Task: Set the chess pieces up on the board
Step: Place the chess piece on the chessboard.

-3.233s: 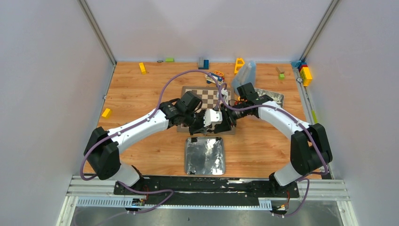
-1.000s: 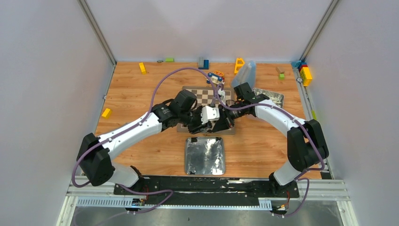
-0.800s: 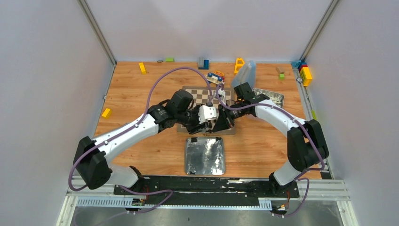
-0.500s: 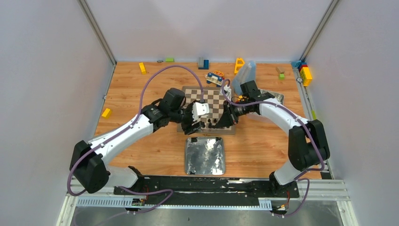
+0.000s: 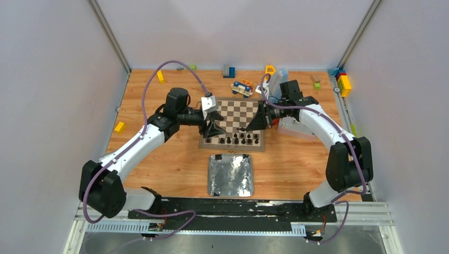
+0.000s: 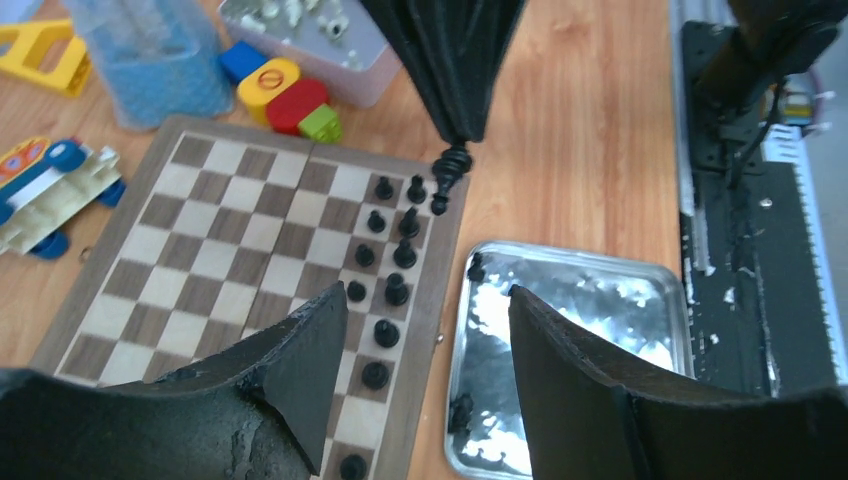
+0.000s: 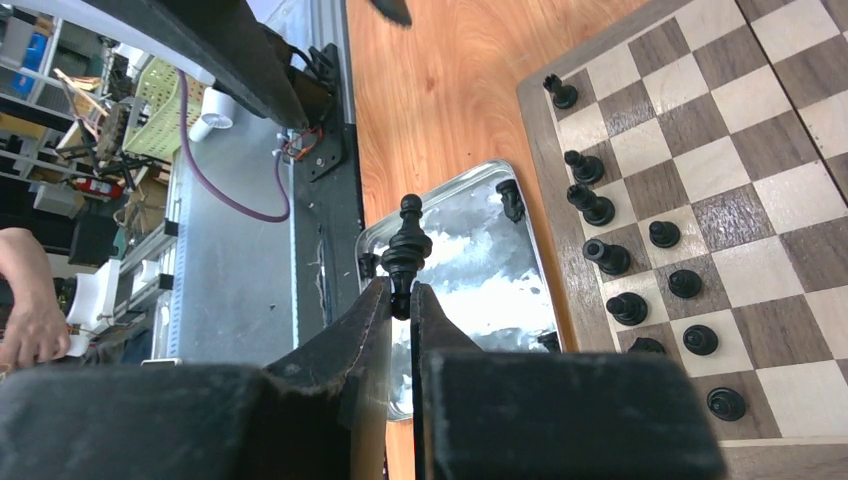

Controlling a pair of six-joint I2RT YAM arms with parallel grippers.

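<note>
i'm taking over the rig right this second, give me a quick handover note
Left gripper: open, empty, over the board's left side.
Right gripper: shut on a black chess piece, held in the air.
Chessboard: placed pieces stand in two incomplete rows along its near edge; the other squares are bare.
Silver tray, nearer than the board: a few leftover pieces sit by its rim.
Done: most of the two black rows.
Left: set down the held piece, bring over the tray's leftovers, fill the gaps.
</note>
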